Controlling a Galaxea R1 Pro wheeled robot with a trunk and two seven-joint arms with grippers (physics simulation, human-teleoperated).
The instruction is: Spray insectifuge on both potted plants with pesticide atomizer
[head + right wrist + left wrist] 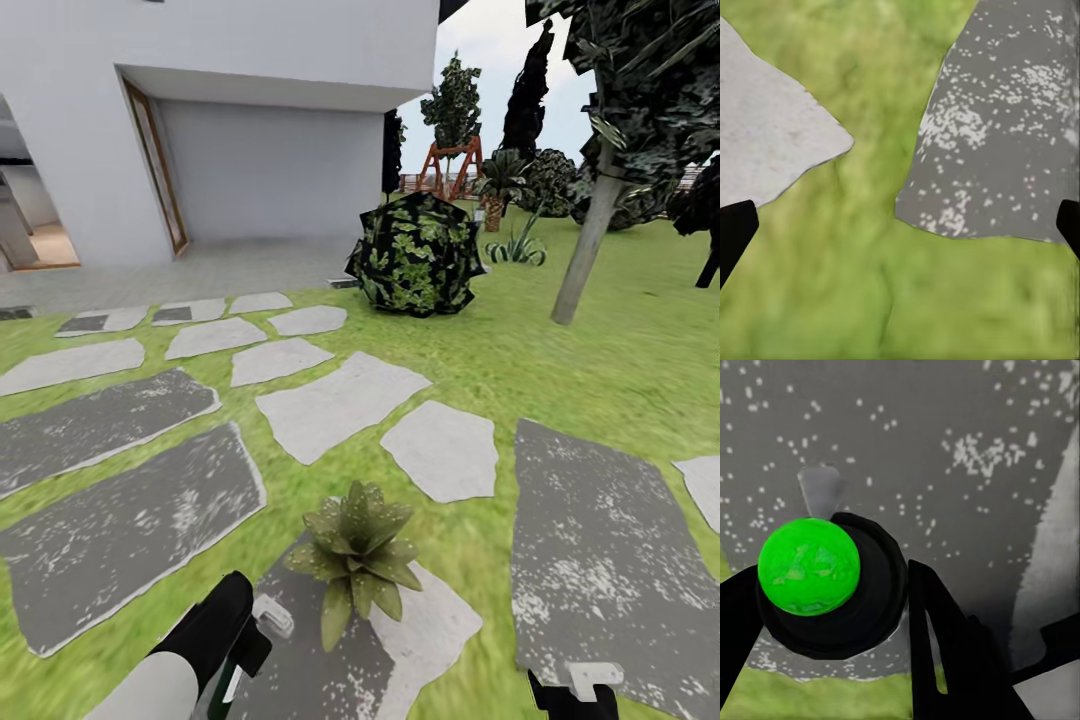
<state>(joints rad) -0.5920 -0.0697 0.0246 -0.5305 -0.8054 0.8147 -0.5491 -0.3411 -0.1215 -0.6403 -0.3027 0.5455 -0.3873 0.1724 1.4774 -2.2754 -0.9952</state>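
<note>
on the lawn of the garden (560,370), one of the potted plants (358,555) sits at the edge of a dark grey stepping stone (320,660), close in front of the robot; its pot is hidden under the leaves. the leaves look green, and i can make out whitish specks of insectifuge on them, so by my reading some spraying has landed here already. the second plant is not something i can place.

the left gripper (832,607) has its dark fingers clamped round a black rounded body with a bright green ball on it, which i take to be the pesticide atomizer (810,566), held above the grey stone. in the head view the left arm (205,635) comes in at the bottom edge, just beside the plant. the right gripper (900,225) hangs over grass between a white stone and a grey one, fingers wide apart and empty.

so the pickup looks done; covering both plants seems to have begun. a big dark-leaved shrub (416,255) stands farther off by the house (250,110).
</note>
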